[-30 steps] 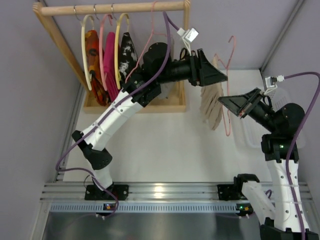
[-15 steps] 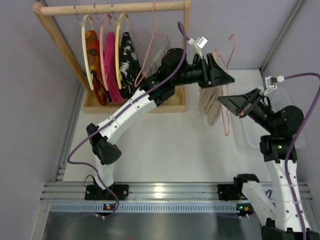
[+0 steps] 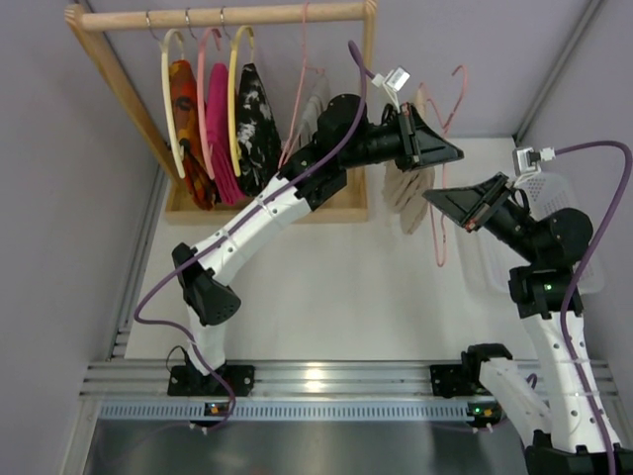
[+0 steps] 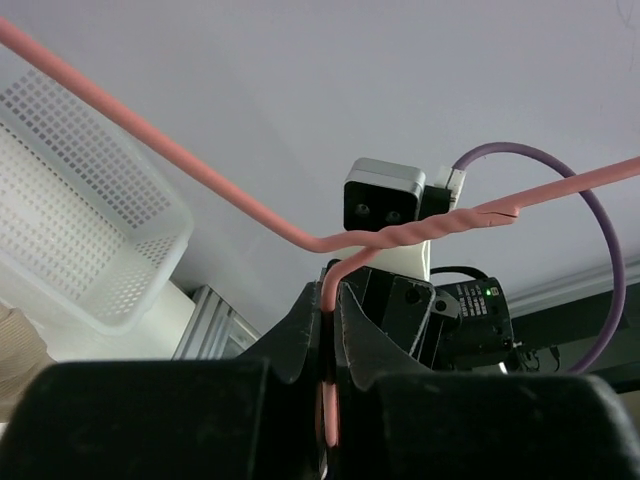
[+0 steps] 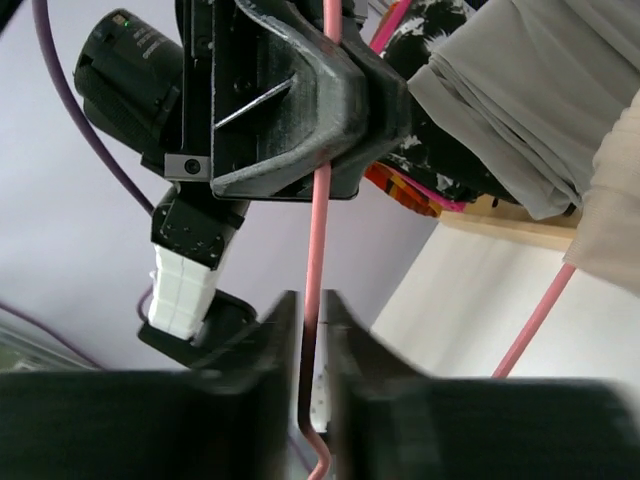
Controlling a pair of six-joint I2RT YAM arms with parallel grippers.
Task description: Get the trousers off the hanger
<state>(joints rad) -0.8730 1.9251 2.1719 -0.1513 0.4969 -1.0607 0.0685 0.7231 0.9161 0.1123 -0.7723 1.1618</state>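
The hanger (image 3: pixel 440 247) is held in the air just right of the wooden rack (image 3: pixel 227 16), over the far part of the table, with the trousers (image 3: pixel 407 193) draped on it in loose beige pleats that hang on its left side. The left gripper (image 3: pixel 450 151) has its fingers (image 4: pixel 308 335) pinched tight on one side wire, close under the twisted neck. The right gripper (image 3: pixel 433 198) is lower on the same wire, with its fingers (image 5: pixel 275 340) drawn narrow about it. In the right wrist view the pink wire runs straight from one grip down into the other. The trousers look light, soft and limp, so they should give and slide rather than lift as one piece, and a shallow pinch could slip off a single fold. The best hold is probably a bunch of several pleats low down, where the cloth hangs free of the wire, pulled along and off the bar. The wire is thin and likely springy, so it may flex or swing under a tug. One gripper would have to let go of it to take the cloth while the other keeps it steady near the neck.
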